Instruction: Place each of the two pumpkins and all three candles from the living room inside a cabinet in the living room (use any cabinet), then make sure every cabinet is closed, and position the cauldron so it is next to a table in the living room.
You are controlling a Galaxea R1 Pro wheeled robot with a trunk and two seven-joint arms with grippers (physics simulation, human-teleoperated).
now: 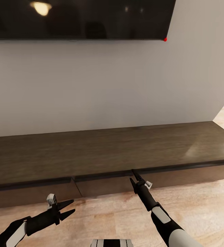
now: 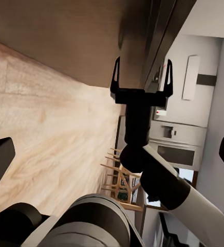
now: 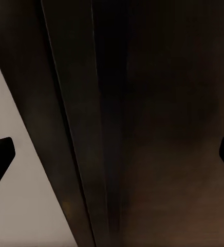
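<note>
The right arm reaches forward and up from the robot's body to the cabinet (image 1: 101,151), its black forearm rising steeply so that the right gripper (image 1: 135,174) meets the dark gap just under the slab top, at the left end of the right-hand front. From the left wrist camera this gripper (image 2: 141,77) shows its two thin black fingers spread well apart, pointing into the shadowed seam below the top; nothing lies between them. The right wrist camera looks straight into that seam — dark brown wood with long parallel edges (image 3: 143,128) — with one black fingertip (image 3: 0,152) at each side of the frame, wide apart.

The left arm lies low and nearly level over the pale wooden floor (image 1: 101,212) in front of the cabinet's left-hand front, well apart from it. The left gripper (image 1: 70,208) points toward the right arm, its two tapered fingers parted in an open V and holding nothing.

The cabinet is a long, low dark-brown wooden unit standing against the grey wall (image 1: 101,85), below the lower edge of a wall-mounted black screen (image 1: 81,19). Its slab top is bare and faintly glossy toward its right end. Three wide flat fronts without handles sit beneath it, parted by narrow vertical seams — all look flush with each other.
</note>
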